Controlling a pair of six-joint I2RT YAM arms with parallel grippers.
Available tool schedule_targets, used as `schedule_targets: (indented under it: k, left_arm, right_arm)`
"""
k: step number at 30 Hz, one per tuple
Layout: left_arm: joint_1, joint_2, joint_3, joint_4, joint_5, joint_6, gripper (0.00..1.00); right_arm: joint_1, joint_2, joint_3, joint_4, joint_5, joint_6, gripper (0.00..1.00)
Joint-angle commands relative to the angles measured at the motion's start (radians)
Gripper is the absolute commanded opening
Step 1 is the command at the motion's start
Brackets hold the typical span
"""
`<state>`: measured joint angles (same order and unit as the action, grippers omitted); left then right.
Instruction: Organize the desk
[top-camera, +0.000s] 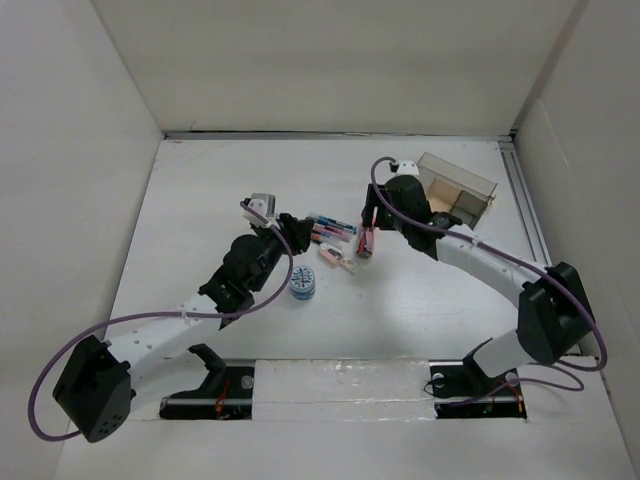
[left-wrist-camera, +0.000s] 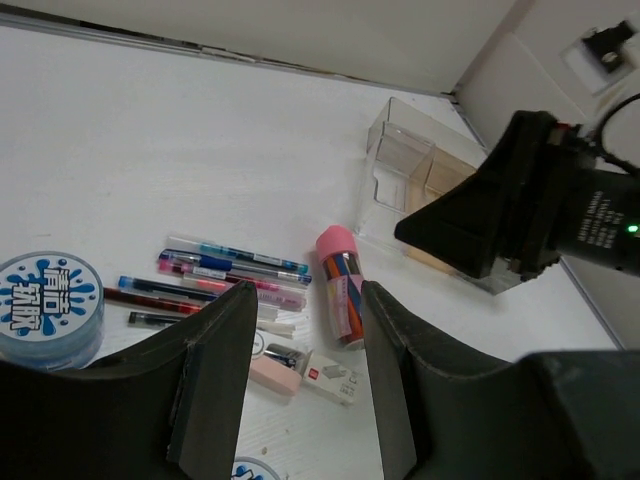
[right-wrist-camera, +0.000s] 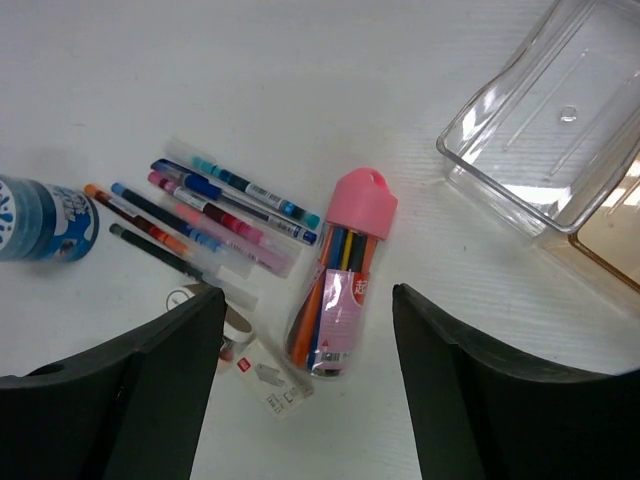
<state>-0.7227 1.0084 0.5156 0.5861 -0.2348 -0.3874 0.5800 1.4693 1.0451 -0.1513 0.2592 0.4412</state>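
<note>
Near the middle of the desk (top-camera: 430, 300) the right gripper (right-wrist-camera: 300, 330) hangs, jaws apart, over the pink-capped marker tube (right-wrist-camera: 345, 270) — a pick-up seems in hand — next it must lower, close and carry to the clear tray (right-wrist-camera: 540, 150) at the far right corner; the left gripper (left-wrist-camera: 305, 300) gapes too.

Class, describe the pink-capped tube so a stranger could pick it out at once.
On the white desk, find the clear tray near the far right corner. Left of it, beside a row of loose pens, lies the tube: the only pink-capped container, with coloured pens bundled inside.
</note>
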Motion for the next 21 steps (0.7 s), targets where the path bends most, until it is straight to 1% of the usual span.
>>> schedule_targets:
  k: [1,4,7,11,21]
  left_arm:
    - [0.002,-0.05,-0.019,0.04,-0.01,-0.005,0.42]
    - [0.002,-0.073,-0.023,0.015,-0.026,-0.019,0.45]
    - [0.002,-0.093,-0.037,0.034,-0.032,-0.016,0.46]
    - [0.002,-0.096,-0.032,0.023,-0.024,-0.019,0.47]
    - [0.002,-0.096,-0.037,0.032,-0.011,-0.016,0.47]
  right_arm:
    - [-0.006,0.051,0.069,-0.059,-0.003,-0.004,0.73]
    - [-0.006,0.123,0.088,-0.063,-0.031,-0.007,0.74]
    - [-0.016,0.18,0.107,-0.068,-0.028,0.002,0.73]
    - [-0.026,0.246,0.128,-0.074,-0.063,0.011,0.68]
    - [-0.035,0.371,0.181,-0.063,-0.116,0.024,0.68]
